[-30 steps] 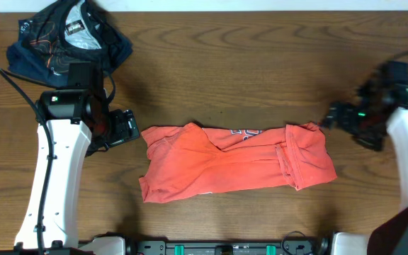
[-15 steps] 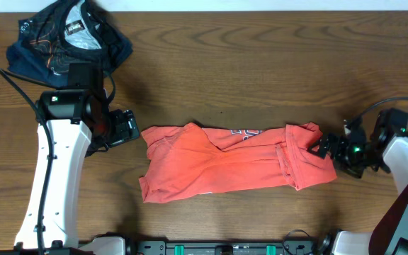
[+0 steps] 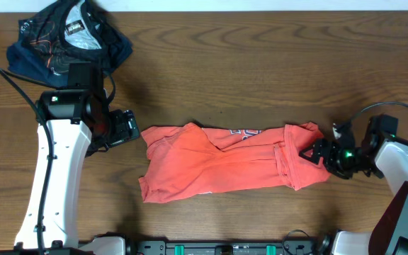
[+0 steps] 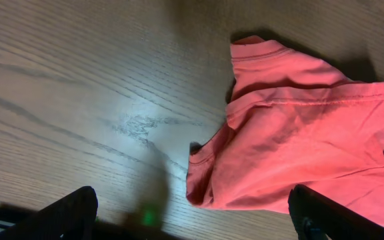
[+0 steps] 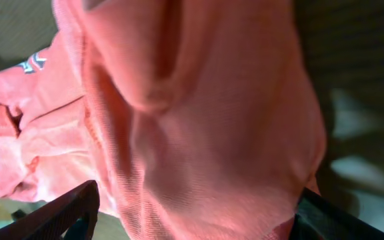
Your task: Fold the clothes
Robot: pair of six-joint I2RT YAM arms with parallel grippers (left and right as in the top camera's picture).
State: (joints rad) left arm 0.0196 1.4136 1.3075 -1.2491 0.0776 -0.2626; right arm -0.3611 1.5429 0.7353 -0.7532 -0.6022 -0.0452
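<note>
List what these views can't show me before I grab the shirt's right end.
- T-shirt lettering: overhead, mostly tucked under a fold.
- Right gripper touching cloth or not: overhead too small and dark; right wrist view blurred, cloth fills it.
- Dark garment: overhead, top edge cuts it off.

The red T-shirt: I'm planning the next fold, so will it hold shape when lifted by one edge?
Probably floppy: the T-shirt lies in soft wrinkles and overlapping layers, so a lifted edge would likely drape. It looks like thin knit cloth, so likely light. Pushed across the wooden table, it would probably bunch rather than slide whole.
</note>
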